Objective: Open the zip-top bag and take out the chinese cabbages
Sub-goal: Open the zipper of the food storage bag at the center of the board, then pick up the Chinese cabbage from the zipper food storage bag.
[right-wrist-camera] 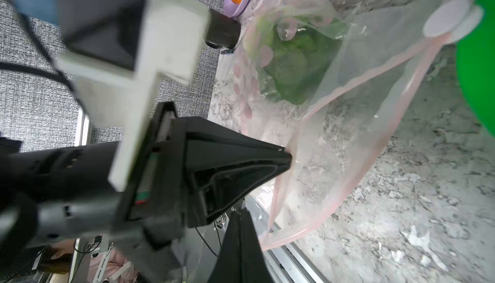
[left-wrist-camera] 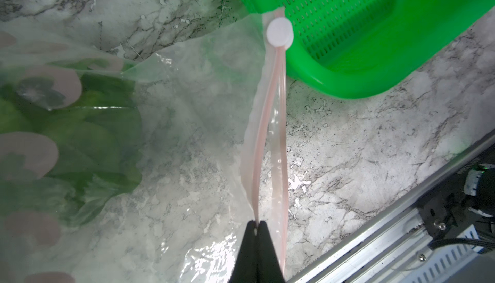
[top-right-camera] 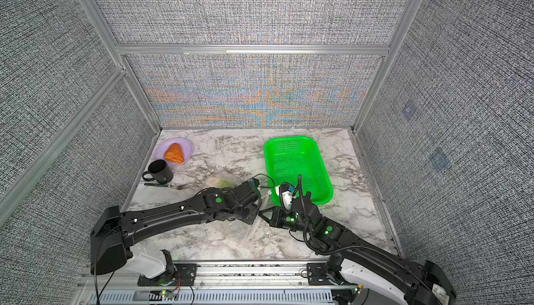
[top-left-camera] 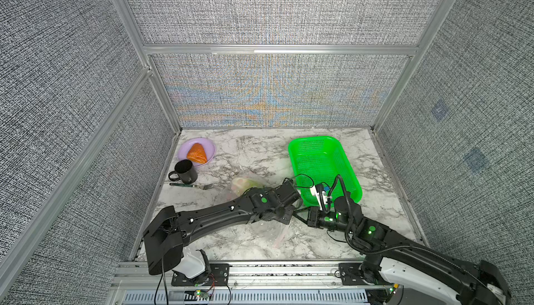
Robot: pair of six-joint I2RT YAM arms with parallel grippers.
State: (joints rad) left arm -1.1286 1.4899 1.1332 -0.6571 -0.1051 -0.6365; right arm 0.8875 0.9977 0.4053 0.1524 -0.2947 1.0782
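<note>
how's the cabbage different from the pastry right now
The chinese cabbage is green and leafy, while the pastry is orange and wedge-shaped. The cabbage lies inside the zip-top bag and is seen through plastic, while the pastry sits uncovered on the purple plate. The cabbage is near the table's middle, the pastry at its far left corner. Both look like food.

No legible text, labels or numbers visible.
</note>
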